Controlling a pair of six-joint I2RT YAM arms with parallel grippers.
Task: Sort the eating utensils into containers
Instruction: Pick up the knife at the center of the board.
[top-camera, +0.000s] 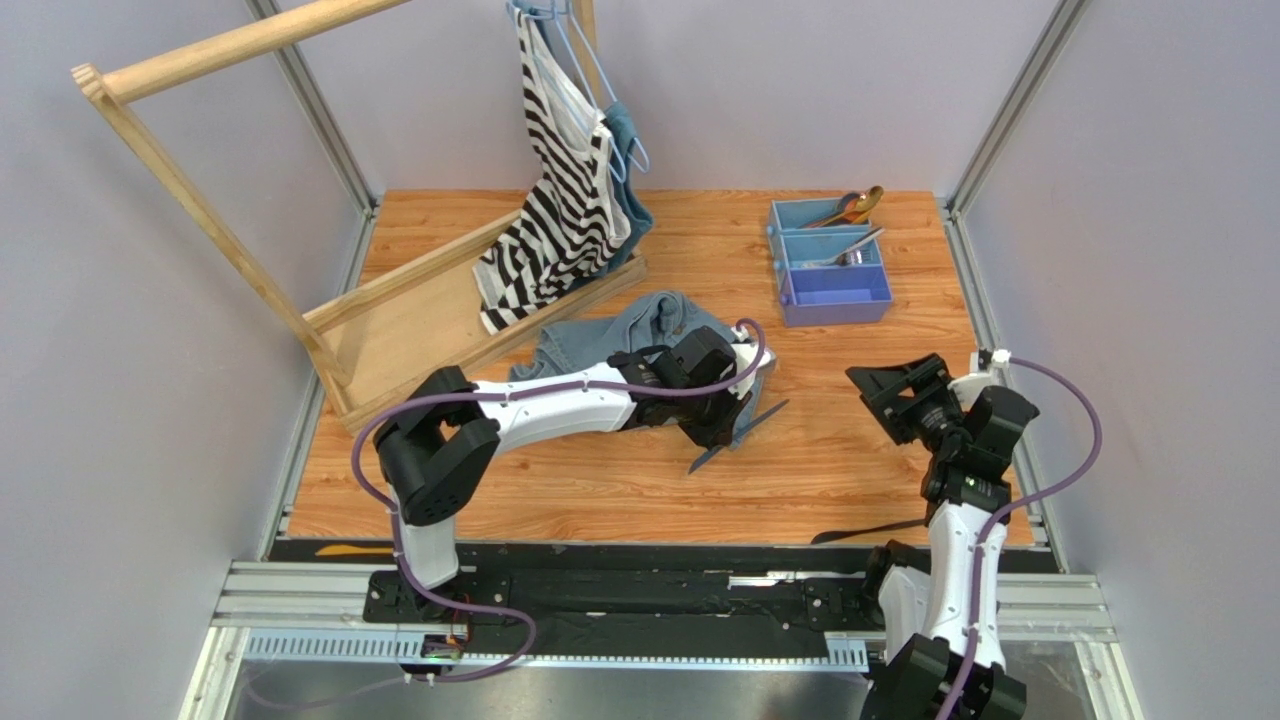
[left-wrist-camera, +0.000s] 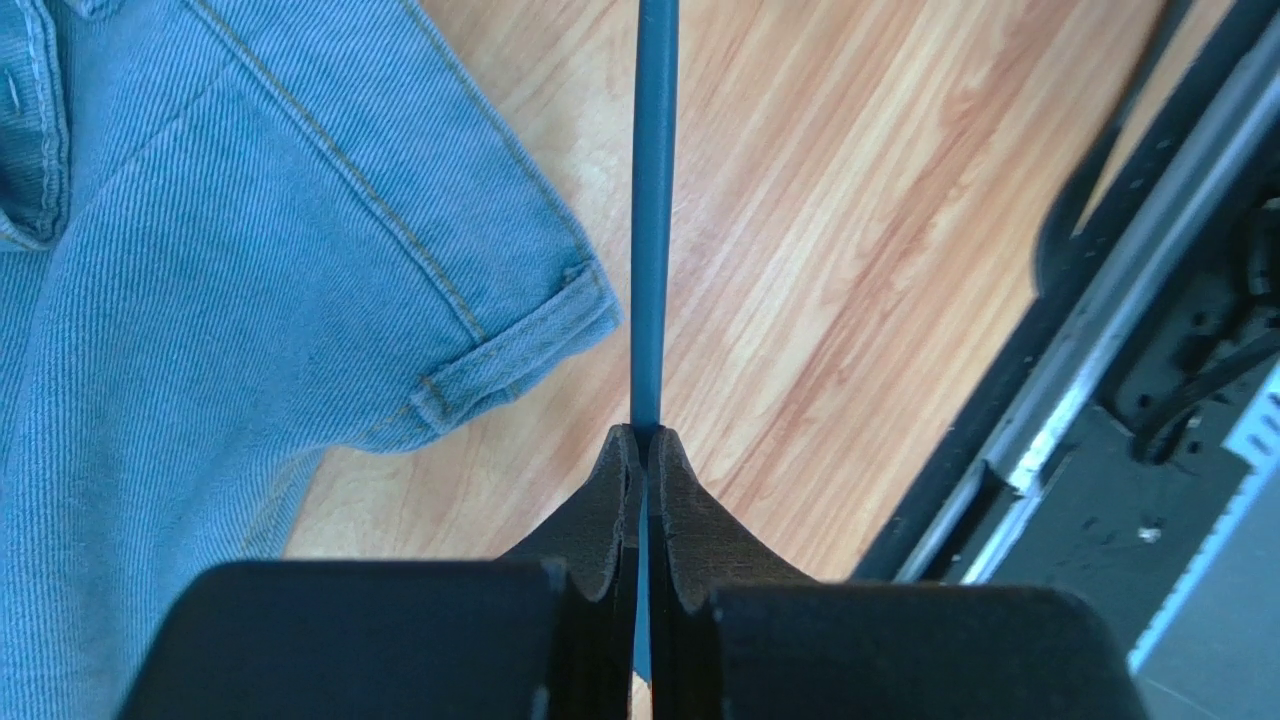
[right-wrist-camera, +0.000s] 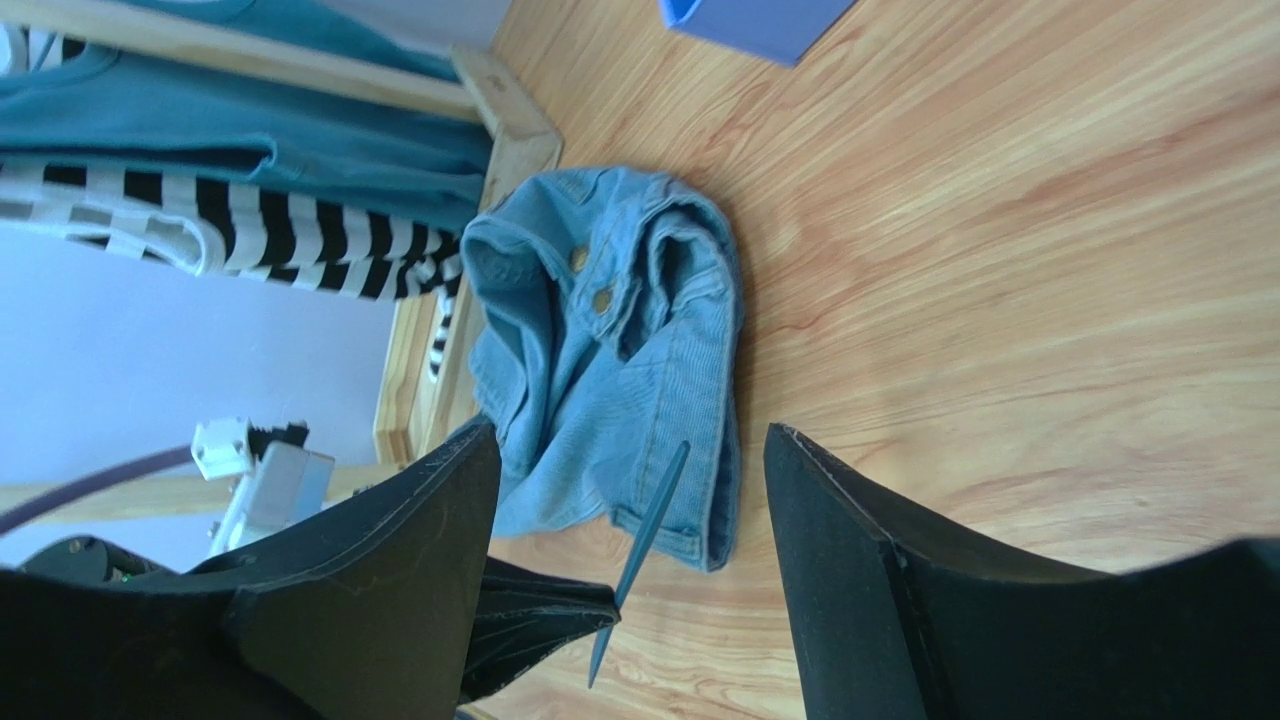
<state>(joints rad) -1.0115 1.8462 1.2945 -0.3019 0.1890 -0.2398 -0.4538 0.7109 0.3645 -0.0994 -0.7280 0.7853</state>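
Note:
My left gripper (top-camera: 724, 408) is shut on a slim dark blue utensil (top-camera: 739, 435), held just above the wooden table; in the left wrist view the utensil (left-wrist-camera: 654, 225) runs straight out from the closed gripper (left-wrist-camera: 646, 435). My right gripper (top-camera: 902, 393) stands open to the right of it, nothing between its fingers (right-wrist-camera: 857, 570); the blue utensil (right-wrist-camera: 639, 548) shows beyond its gap (right-wrist-camera: 631, 431). The light blue container (top-camera: 830, 293) sits at the back right with spoons (top-camera: 857, 206) and a silver fork (top-camera: 851, 252) in it. A dark utensil (top-camera: 869, 531) lies at the table's front edge.
A crumpled denim garment (top-camera: 631, 333) lies just behind the left gripper. A wooden clothes rack (top-camera: 406, 300) with a striped shirt (top-camera: 556, 195) on a hanger fills the back left. A yellow utensil (top-camera: 353, 551) rests on the black rail at the front left.

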